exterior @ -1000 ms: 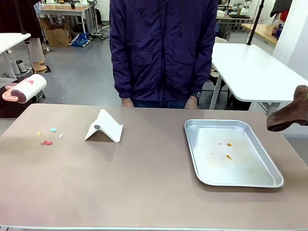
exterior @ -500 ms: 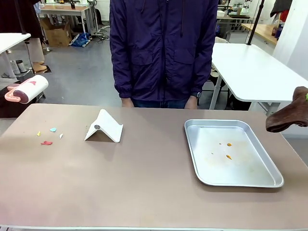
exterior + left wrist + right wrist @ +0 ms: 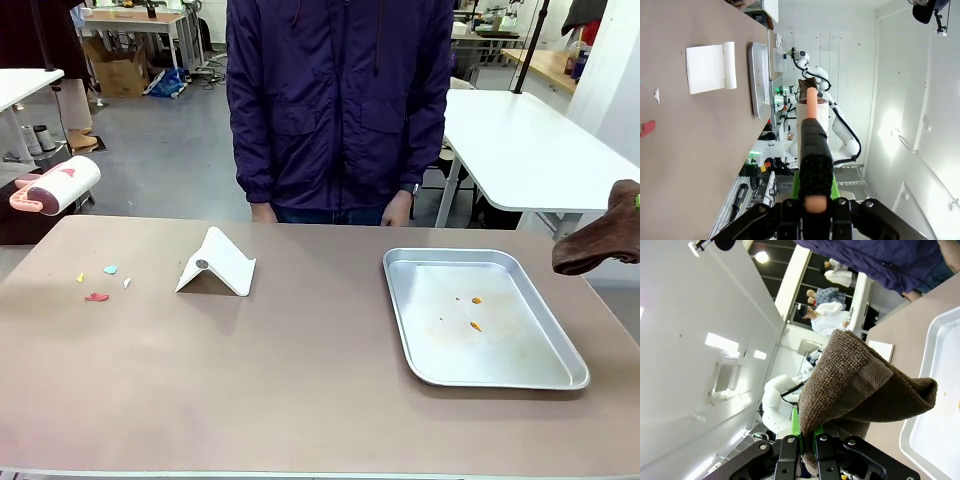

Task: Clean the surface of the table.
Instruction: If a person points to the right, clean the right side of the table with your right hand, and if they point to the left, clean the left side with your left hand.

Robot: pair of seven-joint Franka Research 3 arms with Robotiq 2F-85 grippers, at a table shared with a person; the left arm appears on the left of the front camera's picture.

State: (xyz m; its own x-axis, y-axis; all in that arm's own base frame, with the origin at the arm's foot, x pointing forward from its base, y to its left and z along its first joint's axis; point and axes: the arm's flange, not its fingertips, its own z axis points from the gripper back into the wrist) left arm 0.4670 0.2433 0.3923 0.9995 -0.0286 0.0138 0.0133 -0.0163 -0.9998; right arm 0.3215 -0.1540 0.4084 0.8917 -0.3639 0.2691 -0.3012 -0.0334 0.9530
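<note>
Holds a lint roller [image 3: 55, 185] in the left gripper [image 3: 813, 135], fingers squeezed onto its pink handle. Hangs it at 9 o'clock in the front view, just outside the far left corner of the table [image 3: 300, 400] and raised clear of the top.

Pinches a brown cloth [image 3: 600, 240] in the right gripper [image 3: 805, 432], jaws clamped on a fold. Hangs it at 3 o'clock, past the table's right edge and above it, touching nothing.

Spreads across the lower half of the front view, from 9 through 6 to 3 o'clock, below and between both tools. Bears small coloured scraps [image 3: 97, 296] toward 9 o'clock, just beside them a white folded card [image 3: 218, 262], and toward 3 o'clock a metal tray [image 3: 400, 300] with orange crumbs [image 3: 475, 326] inside.

Faces a person [image 3: 340, 100] in a dark purple jacket at 12 o'clock, at the far edge.

Lies along 9 o'clock in the left wrist view, well apart from the roller; at 3 o'clock in the right wrist view, behind the cloth.
</note>
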